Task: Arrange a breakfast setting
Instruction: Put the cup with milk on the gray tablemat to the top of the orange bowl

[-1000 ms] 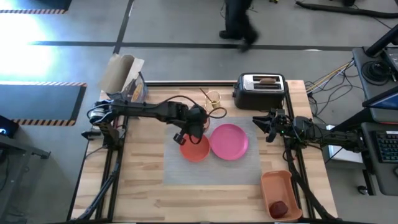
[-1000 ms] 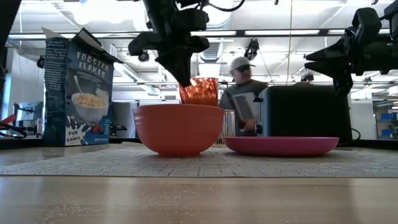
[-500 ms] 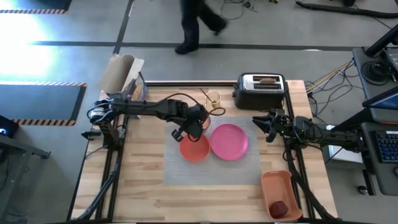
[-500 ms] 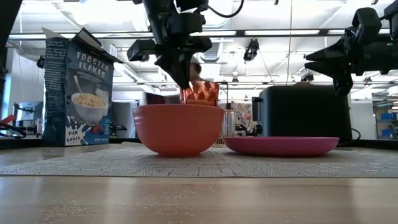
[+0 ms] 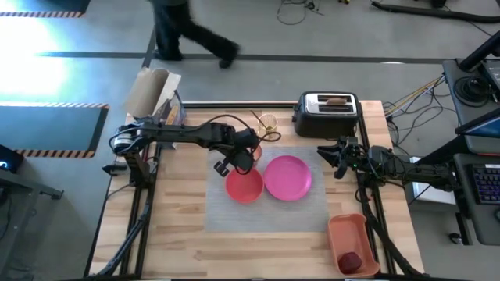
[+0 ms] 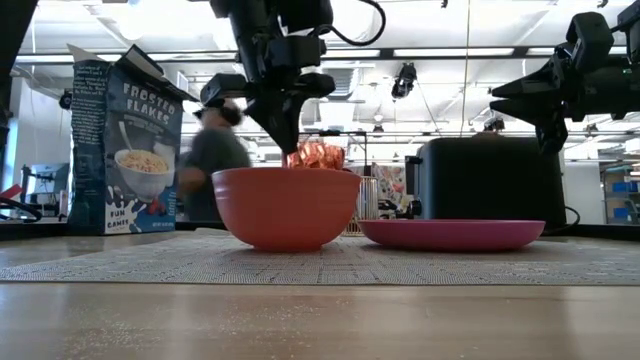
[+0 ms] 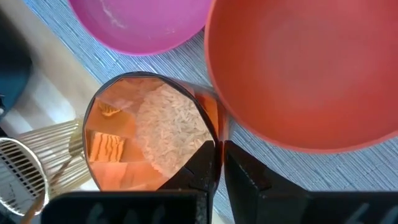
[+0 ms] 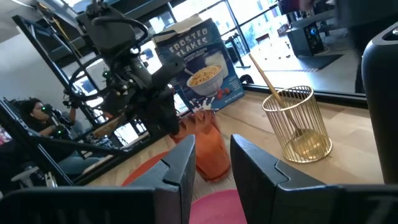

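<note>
My left gripper [image 5: 242,158] is shut on the small orange cup [image 7: 149,134] at the far side of the orange-red bowl [image 5: 244,186]. In the low view the cup [image 6: 315,155] shows above the bowl's rim [image 6: 287,172], and the bowl hides its base. The pink plate [image 5: 288,177] lies right of the bowl on the grey mat. The gold spoon [image 5: 262,121] stands in a gold wire holder. A toast slice [image 5: 336,100] sits in the toaster [image 5: 326,113]. The dark red fruit [image 5: 351,260] lies in the orange tray [image 5: 351,238]. My right gripper [image 5: 332,156] hangs open at the table's right side. My left gripper pinches the cup's rim [image 7: 216,132] on the side nearest the bowl, one finger inside the cup and one outside. The fingers come steeply from above. The cup stays about upright, mouth up; whether its base rests on the mat, I cannot tell.
A cereal box [image 6: 125,145] stands at the far left corner. The toaster is at the far right, the wire holder [image 8: 295,124] between it and the cup. A person walks across the floor beyond the table. Bare wood lies along the near edge.
My left gripper has sunk a little and shifted toward the table's far left with the cup, its wrist rolling. The cup has dropped lower behind the bowl's rim. The person behind the table has walked leftward.
</note>
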